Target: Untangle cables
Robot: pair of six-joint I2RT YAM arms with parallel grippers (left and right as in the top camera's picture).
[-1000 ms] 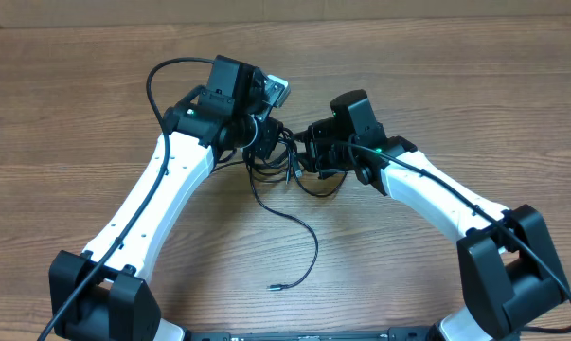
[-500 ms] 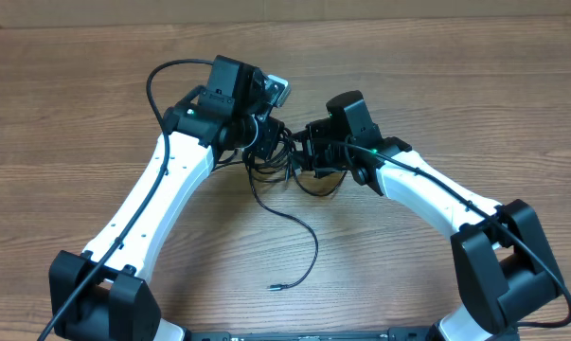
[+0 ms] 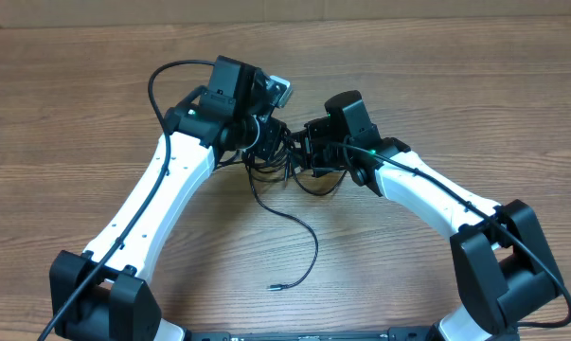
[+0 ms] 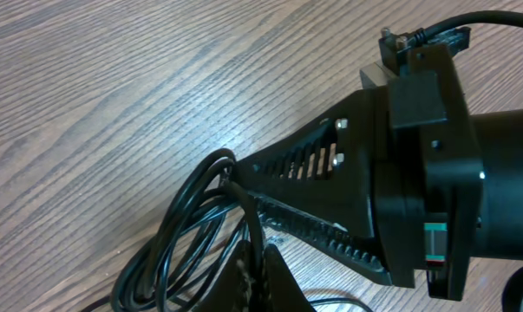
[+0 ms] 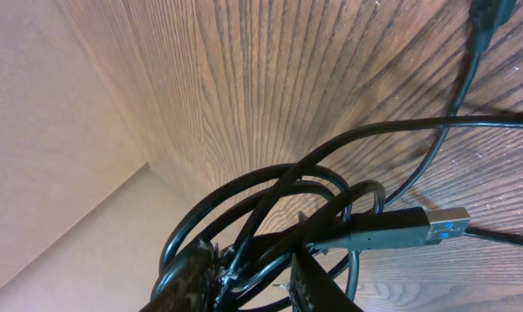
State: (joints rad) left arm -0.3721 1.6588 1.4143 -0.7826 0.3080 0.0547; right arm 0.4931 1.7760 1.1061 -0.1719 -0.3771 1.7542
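- The left gripper (image 4: 259, 282) is pressed together. Strands of the cables (image 4: 196, 227) run down into its fingertips, so the bundle appears to be pinched there, which is judged to give an anchor against which loops can be drawn out.
- The right gripper (image 5: 252, 286) is set opposite, its fingers apart with several strands lying between them. Whether those strands are actually squeezed cannot be told.
- In the left wrist view, the right gripper's fingers are pointed into the loops with their tips just beside them. A second hold close to the first is presumably intended.
- The tangle (image 3: 285, 159) is bunched between the two grippers, towards the far middle of the table (image 3: 86, 90).
- A silver-tipped plug (image 5: 410, 227) lies across the loops, just beside the right gripper's fingers.
- One loose tail (image 3: 311, 239) trails from the tangle towards the robot's base and ends in a small plug (image 3: 274, 285), well apart from the knot.
- Apart from that tail, the cords are wound together, so the task is judged to be far from finished.
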